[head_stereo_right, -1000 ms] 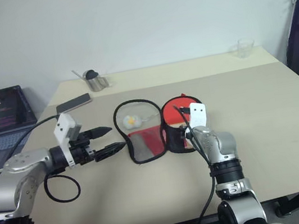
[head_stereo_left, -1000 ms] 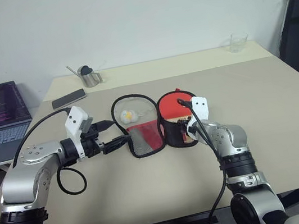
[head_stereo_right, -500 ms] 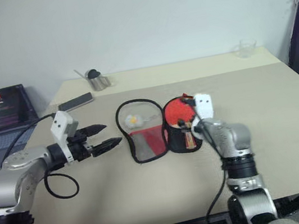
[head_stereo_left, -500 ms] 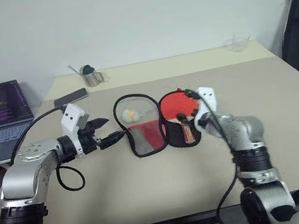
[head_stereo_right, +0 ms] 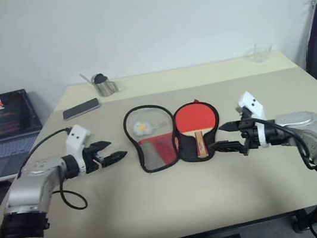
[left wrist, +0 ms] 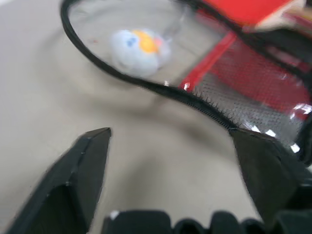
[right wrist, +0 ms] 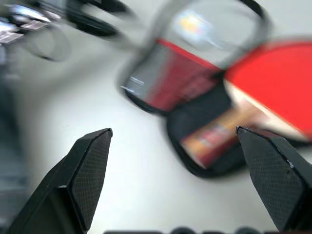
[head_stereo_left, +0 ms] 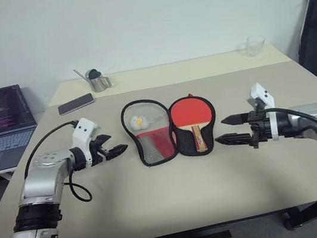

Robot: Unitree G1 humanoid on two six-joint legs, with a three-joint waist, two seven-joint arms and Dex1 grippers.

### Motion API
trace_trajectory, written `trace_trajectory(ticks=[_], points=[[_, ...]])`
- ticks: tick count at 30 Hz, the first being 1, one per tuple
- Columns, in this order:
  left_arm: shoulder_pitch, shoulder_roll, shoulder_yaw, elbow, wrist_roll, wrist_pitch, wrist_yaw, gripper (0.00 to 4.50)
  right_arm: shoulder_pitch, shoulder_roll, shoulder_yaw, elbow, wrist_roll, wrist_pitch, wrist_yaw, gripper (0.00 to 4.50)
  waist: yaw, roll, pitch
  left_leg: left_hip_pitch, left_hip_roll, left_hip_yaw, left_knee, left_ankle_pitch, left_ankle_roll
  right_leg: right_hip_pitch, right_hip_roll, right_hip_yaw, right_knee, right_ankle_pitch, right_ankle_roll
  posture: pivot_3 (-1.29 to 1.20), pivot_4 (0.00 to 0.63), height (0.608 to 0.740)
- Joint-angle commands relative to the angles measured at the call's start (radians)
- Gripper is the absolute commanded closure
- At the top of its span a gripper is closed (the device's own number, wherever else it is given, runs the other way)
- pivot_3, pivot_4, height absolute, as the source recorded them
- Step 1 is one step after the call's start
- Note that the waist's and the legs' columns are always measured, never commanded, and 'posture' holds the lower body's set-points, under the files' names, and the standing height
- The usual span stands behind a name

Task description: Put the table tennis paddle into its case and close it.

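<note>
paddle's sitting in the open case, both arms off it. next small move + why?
Probably bring the left tool in to take the free flap of the case at its black edge, ready to fold it over. The table tennis paddle already lies in the other half, the case is spread open flat, and both tools are open and clear, the right tool beside the paddle's half.

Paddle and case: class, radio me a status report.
Left gripper open, beside the case. Right gripper open, empty, just off the case's right edge. Table tennis paddle lies in the open case's right half; flap unclosed. Nothing in the way.
</note>
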Motion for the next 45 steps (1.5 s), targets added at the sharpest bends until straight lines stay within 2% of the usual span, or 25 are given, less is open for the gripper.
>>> trace_trajectory(ticks=[1,7,9,20,23,25,28,32,34,37,42,45], points=[[-0.028,-0.033,-0.06,0.039,0.068,-0.016,0.014,1.73,-0.046,-0.004,-0.026,0.034,-0.015,-0.076,0.033,0.0,0.005,0.0,0.0,0.0,0.0,0.0,0.001,0.0,0.0,0.001,0.0,0.0,0.0,0.001,0.0,0.0,0.15,0.74],[-0.007,-0.095,-0.104,-0.025,0.093,0.05,0.027,3.98,-0.06,0.003,-0.014,0.032,-0.03,-0.106,0.029,0.0,0.02,-0.001,0.0,-0.003,0.0,-0.002,0.003,0.0,-0.001,0.0,-0.001,-0.001,-0.001,0.002,0.0,0.0,0.15,0.74],[-0.013,-0.118,-0.093,-0.034,0.089,0.052,0.041,4.49,-0.058,0.003,-0.021,0.021,-0.015,-0.094,0.026,0.0,0.025,-0.001,0.0,-0.004,-0.001,-0.002,0.003,0.0,-0.001,-0.001,-0.002,-0.001,-0.001,0.002,0.0,0.0,0.15,0.74],[-0.191,-0.331,-0.051,-0.064,0.019,0.123,0.105,4.49,-0.046,-0.016,-0.031,-0.026,0.004,-0.068,0.018,0.0,0.046,-0.003,0.0,-0.006,-0.001,-0.003,0.005,0.0,-0.001,-0.001,-0.002,-0.003,-0.002,0.003,0.0,0.0,0.15,0.74],[-0.271,-0.413,-0.041,-0.075,-0.022,0.12,0.114,4.49,-0.042,-0.032,-0.047,-0.026,0.002,-0.068,0.017,0.0,0.046,-0.003,0.001,-0.007,-0.002,-0.003,0.005,0.0,-0.001,-0.001,-0.003,-0.003,-0.002,0.003,0.0,0.0,0.15,0.74],[-0.338,-0.499,-0.022,-0.082,-0.075,0.178,0.144,4.49,-0.043,-0.052,-0.068,-0.011,-0.009,-0.082,0.013,0.0,0.047,-0.004,0.001,-0.007,-0.002,-0.003,0.005,0.0,-0.001,-0.001,-0.003,-0.003,-0.003,0.003,0.0,0.0,0.15,0.74],[-0.372,-0.601,-0.075,-0.069,-0.061,0.217,0.189,4.49,-0.052,-0.082,-0.087,0.022,-0.029,-0.107,0.02,0.0,0.05,-0.004,0.001,-0.007,-0.002,-0.003,0.005,0.0,-0.001,-0.001,-0.003,-0.004,-0.003,0.003,0.001,0.0,0.15,0.74],[-0.326,-0.689,-0.225,0.047,0.094,0.188,0.315,4.49,-0.076,-0.102,-0.101,0.054,-0.05,-0.125,-0.001,0.0,0.045,-0.004,0.001,-0.005,-0.002,-0.001,0.004,0.0,-0.001,0.0,-0.003,-0.002,-0.003,0.003,0.001,0.0,0.15,0.74],[-0.292,-0.676,-0.218,0.066,0.11,0.16,0.33,4.49,-0.082,-0.095,-0.123,0.059,-0.049,-0.102,-0.042,0.0,0.036,-0.004,0.001,-0.004,-0.001,0.001,0.004,0.0,-0.001,0.0,-0.003,0.0,-0.001,0.003,0.001,0.0,0.15,0.74],[-0.283,-0.596,-0.121,0.04,0.056,0.142,0.291,4.49,-0.067,-0.074,-0.146,0.061,-0.041,-0.055,-0.104,0.0,0.029,-0.005,0.002,-0.003,0.001,0.003,0.003,0.001,-0.001,-0.003,0.0,0.002,0.001,0.004,-0.001,0.0,0.15,0.74],[-0.229,-0.329,0.061,-0.194,-0.177,0.097,-0.06,4.49,-0.103,0.13,-0.205,0.142,-0.003,0.098,-0.347,0.0,0.014,-0.005,0.002,-0.003,0.004,0.002,0.004,0.003,-0.005,-0.004,0.002,0.002,0.0,0.007,-0.005,0.0,0.15,0.74],[-0.193,-0.23,0.156,-0.265,-0.282,0.12,-0.156,4.49,-0.138,0.238,-0.255,0.243,0.003,0.159,-0.469,0.0,0.021,-0.004,0.001,-0.004,0.003,0.001,0.004,0.003,-0.005,-0.004,0.001,0.001,-0.001,0.007,-0.005,0.0,0.15,0.74]])
